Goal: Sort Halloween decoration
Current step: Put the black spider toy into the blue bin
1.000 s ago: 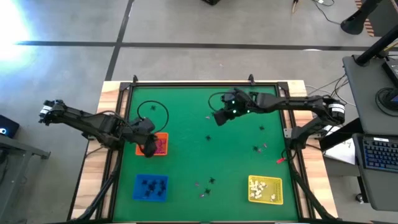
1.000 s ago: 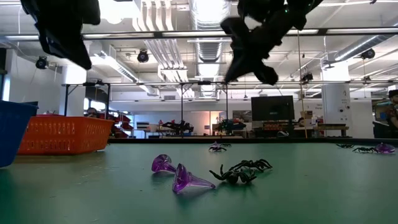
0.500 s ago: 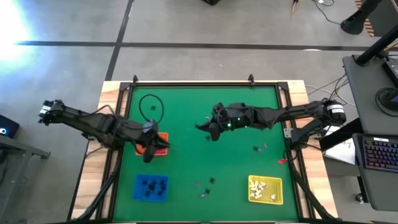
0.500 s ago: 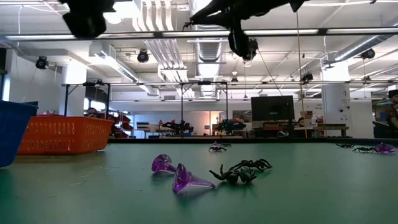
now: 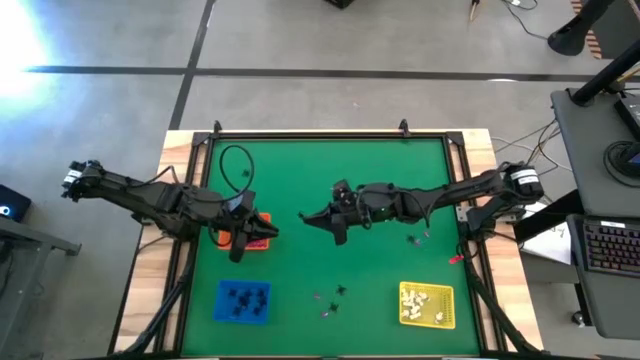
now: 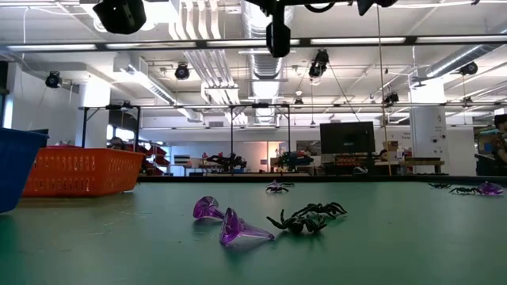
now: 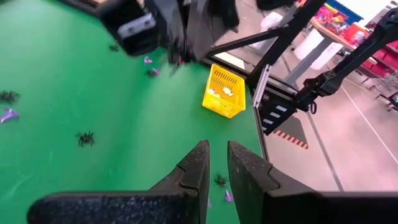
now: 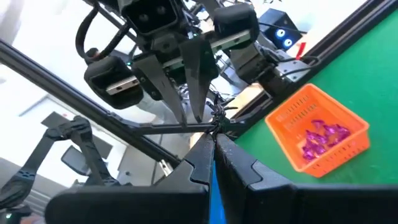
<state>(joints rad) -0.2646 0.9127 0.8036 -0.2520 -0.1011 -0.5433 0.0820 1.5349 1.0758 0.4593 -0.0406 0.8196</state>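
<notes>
High view: right gripper [image 5: 305, 217] hangs mid-frame, fingers pinched together around a small black spider; left gripper [image 5: 268, 232], narrowly parted and empty, sits over the orange tray [image 5: 262, 240]; other Halloween trinkets [image 5: 331, 297] lie scattered lower centre

Blue tray [image 6: 14, 168] is cut off by the low view's edge. Both arms are cropped at that view's top. Yellow tray [image 5: 427, 305] contents are too small to be identified.

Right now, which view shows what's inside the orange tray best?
The right wrist view: the orange tray lies open, purple trinkets visible. In the high view the left arm mostly covers it; the low view shows only its side wall.
</notes>
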